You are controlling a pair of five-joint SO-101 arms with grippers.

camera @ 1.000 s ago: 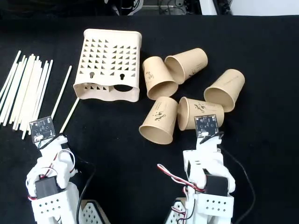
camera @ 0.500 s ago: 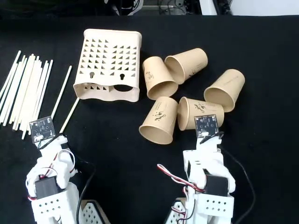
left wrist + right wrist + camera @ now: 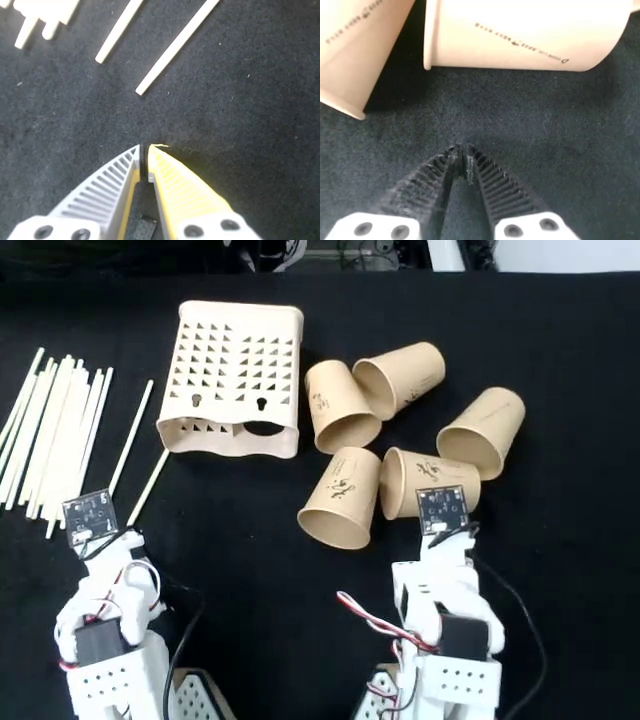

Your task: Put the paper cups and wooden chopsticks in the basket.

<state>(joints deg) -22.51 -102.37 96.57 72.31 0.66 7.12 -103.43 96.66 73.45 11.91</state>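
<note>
Tabletop point(image 3: 560, 360): black cloth.

Basket point(image 3: 232, 380): cream plastic, lying on its side, perforated wall up, in the far half and left of centre. Nothing visible inside it.

Paper cups: five, all on their sides, clustered right of the basket.
- First cup point(image 3: 340, 407), just beside the basket's right wall.
- Second cup point(image 3: 400, 378), touching the first.
- Third cup point(image 3: 483, 432), farthest right.
- Fourth cup point(image 3: 343, 498) and fifth cup point(image 3: 405, 480), side by side, nearest the arms.

Wooden chopsticks point(image 3: 50, 435): loose bundle along the left edge. Two single sticks point(image 3: 132, 437) lie between the bundle and the basket.

Left gripper point(image 3: 146, 150): fingers pressed together, holding nothing, low over bare cloth at the near left. The ends of the two single sticks point(image 3: 175, 47) lie just ahead of its tips, apart from them.

Right gripper point(image 3: 462, 150): fingers together, empty, low over the cloth. It sits just short of the fifth cup's side wall point(image 3: 525, 35) and is not touching it. The rim of the fourth cup point(image 3: 355, 45) lies off to one side.
</note>
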